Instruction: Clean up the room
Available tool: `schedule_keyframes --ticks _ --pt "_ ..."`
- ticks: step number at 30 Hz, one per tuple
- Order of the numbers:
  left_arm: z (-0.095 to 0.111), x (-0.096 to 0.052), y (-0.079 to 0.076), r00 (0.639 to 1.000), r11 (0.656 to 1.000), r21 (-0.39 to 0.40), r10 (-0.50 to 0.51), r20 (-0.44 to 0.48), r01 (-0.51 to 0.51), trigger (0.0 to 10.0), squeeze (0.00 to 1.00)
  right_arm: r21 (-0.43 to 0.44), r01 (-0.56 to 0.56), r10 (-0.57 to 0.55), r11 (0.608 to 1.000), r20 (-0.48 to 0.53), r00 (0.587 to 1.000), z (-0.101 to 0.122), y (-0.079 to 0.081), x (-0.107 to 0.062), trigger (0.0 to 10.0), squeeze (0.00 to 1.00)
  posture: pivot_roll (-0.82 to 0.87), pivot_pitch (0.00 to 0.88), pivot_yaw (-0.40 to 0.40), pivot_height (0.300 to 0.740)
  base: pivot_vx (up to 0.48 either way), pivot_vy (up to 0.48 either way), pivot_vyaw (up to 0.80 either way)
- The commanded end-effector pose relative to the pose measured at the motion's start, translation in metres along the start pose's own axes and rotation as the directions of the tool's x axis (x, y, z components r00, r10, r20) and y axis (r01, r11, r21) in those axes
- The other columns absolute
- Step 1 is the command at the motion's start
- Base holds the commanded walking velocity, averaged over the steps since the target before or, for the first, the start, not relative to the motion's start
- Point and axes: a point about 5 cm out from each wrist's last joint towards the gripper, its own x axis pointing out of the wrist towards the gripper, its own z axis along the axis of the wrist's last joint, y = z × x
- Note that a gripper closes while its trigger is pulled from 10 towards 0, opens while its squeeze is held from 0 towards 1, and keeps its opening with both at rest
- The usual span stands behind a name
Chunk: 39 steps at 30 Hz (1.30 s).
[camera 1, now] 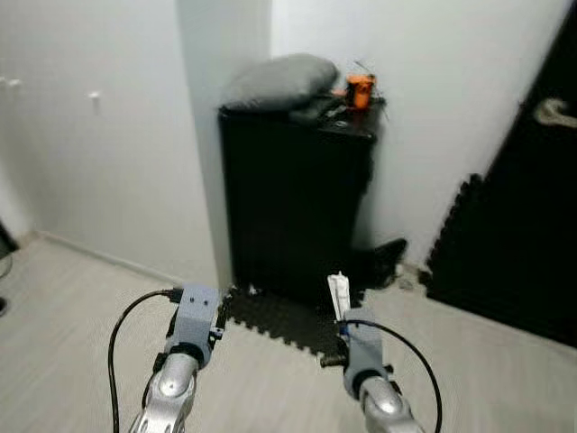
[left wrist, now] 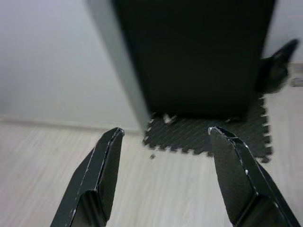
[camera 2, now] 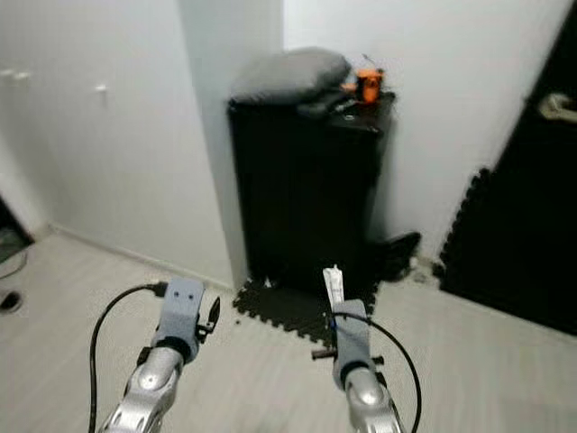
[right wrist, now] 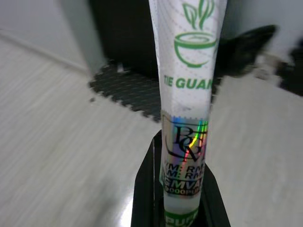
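Packaging comes first: a slim white tea sachet point(right wrist: 187, 94), printed with a green cup-and-leaf mark and the letters "TIE GUAN", plus a holographic sticker lower down, stands upright in my right tool point(camera 1: 339, 316). My two black fingers point(right wrist: 147, 189) press against its lower end from either side, so the long upper part rises free above them. I judge I hold it low and vertical like this so it stays steady and in my sight while I carry it, as litter on its way to wherever it belongs.

My left tool point(left wrist: 163, 137) carries nothing; its fingers stand wide apart, held forward a little higher than the right, ready for the next piece.

Ahead of both lies a black foam puzzle mat point(camera 1: 288, 320) on the pale wooden floor point(camera 1: 72, 316), set at the foot of a tall black cabinet point(camera 1: 293, 198) that stands against the white wall point(camera 1: 108, 135). On the cabinet's top rest a grey cushion point(camera 1: 279, 81) and, just beside it, a small orange object point(camera 1: 360, 88) I cannot identify. A dark door point(camera 1: 532, 207) stands to the right. I see no bin, so the sachet's destination is yet to be found.
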Motion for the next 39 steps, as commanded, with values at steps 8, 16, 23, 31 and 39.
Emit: schedule_keyframes --ticks 8,16,23,31,39 --pt "-0.0087 -0.0031 -0.0005 0.999 1.0 0.0 -0.008 -0.038 0.008 10.0 0.0 0.026 0.023 -0.022 0.999 -0.023 0.999 -0.005 -0.0015 -0.0013 10.0 0.0 0.01 0.049 0.005 0.74 0.0 0.0 -0.8" --pt "-0.0069 -0.0019 0.0003 0.999 1.0 0.0 -0.005 -0.033 0.005 10.0 0.0 0.034 0.036 -0.035 0.999 -0.031 0.999 -0.0061 -0.0038 -0.0013 10.0 0.0 0.02 0.044 0.003 0.74 0.0 0.0 -0.8" --pt "-0.0072 -0.0013 0.0009 0.999 1.0 -0.001 -0.002 -0.037 0.002 10.0 0.0 0.038 0.044 -0.043 0.998 -0.034 0.999 -0.005 -0.0058 -0.0002 10.0 0.0 0.01 0.036 0.005 0.74 0.0 0.0 -0.8" --pt "-0.0072 -0.0004 0.0006 0.999 1.0 -0.005 -0.003 -0.037 0.003 10.0 0.0 0.036 0.054 -0.053 0.998 -0.038 0.998 -0.0052 -0.008 0.0 10.0 0.0 0.01 0.032 0.001 0.74 0.0 0.0 -0.8" --pt "-0.0077 -0.0007 0.0008 0.999 1.0 -0.002 -0.006 -0.04 0.006 10.0 0.0 0.044 0.066 -0.064 0.997 -0.04 0.997 -0.0055 -0.0096 0.0 10.0 0.0 0.01 0.021 0.002 0.74 0.0 0.0 -0.8"
